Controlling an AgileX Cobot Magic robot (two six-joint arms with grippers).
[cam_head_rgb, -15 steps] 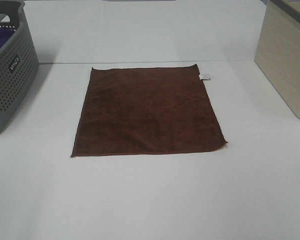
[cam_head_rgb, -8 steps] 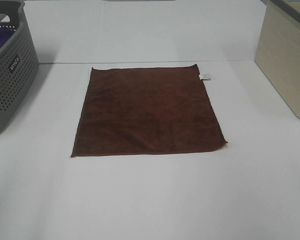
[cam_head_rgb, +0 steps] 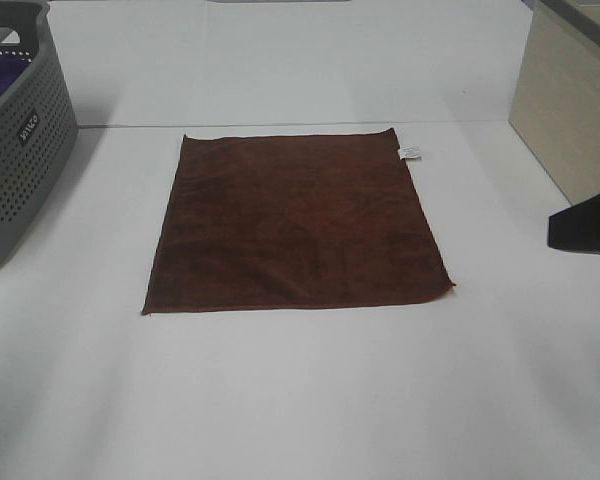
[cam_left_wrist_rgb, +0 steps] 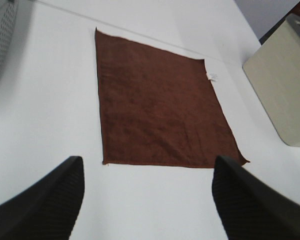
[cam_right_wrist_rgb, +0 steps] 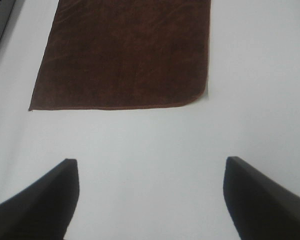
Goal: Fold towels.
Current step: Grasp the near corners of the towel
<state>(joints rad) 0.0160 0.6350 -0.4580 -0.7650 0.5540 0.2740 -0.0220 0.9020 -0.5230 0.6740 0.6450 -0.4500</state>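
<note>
The towel [cam_head_rgb: 298, 222] is a dark reddish-brown square cloth lying flat and unfolded in the middle of the white table, with a small white tag [cam_head_rgb: 410, 153] at its far right corner. It also shows in the left wrist view [cam_left_wrist_rgb: 160, 105] and the right wrist view [cam_right_wrist_rgb: 127, 52]. My left gripper [cam_left_wrist_rgb: 147, 161] is open and empty, above the table just in front of the towel's near edge. My right gripper [cam_right_wrist_rgb: 151, 161] is open and empty, in front of the near edge. A dark part of the right arm [cam_head_rgb: 586, 228] shows at the right edge.
A grey perforated basket [cam_head_rgb: 20, 150] holding a purple cloth [cam_head_rgb: 0, 80] stands at the far left. A beige box [cam_head_rgb: 570, 110] stands at the far right, also in the left wrist view [cam_left_wrist_rgb: 285, 85]. Bare white table surrounds the towel.
A dark part of the right arm has come into the exterior view at the right edge. The towel has not moved.
</note>
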